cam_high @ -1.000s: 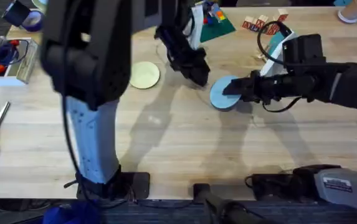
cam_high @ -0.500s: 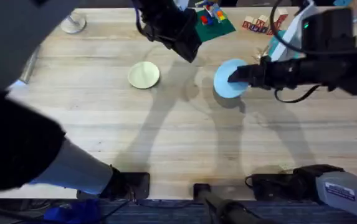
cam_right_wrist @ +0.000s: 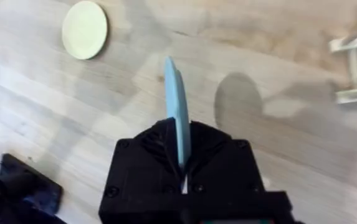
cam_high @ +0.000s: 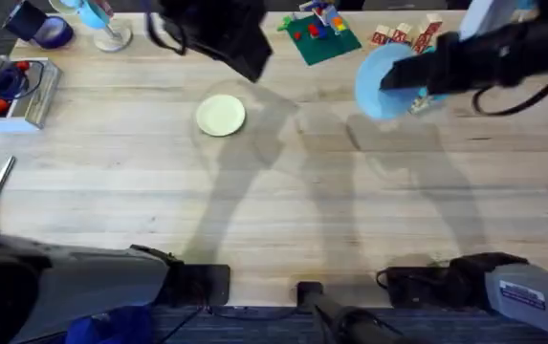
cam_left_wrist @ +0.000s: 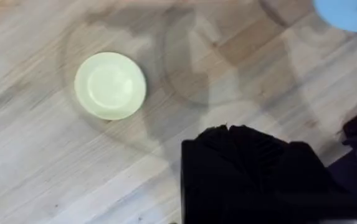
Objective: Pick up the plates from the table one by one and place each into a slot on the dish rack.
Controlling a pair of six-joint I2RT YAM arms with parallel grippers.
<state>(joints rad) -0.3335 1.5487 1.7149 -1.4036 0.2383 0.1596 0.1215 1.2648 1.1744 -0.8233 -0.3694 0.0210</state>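
Tabletop bears cream plate; right claw grips blue plate.

The right arm reaches in from the right side of the overhead view, stretched out towards the far right part of the table and raised above it. Its black right gripper is clamped on the edge of a small, flat, round light blue plastic plate, held edge-on between the fingers. The left arm rises large and dark, its left gripper far out over the table.
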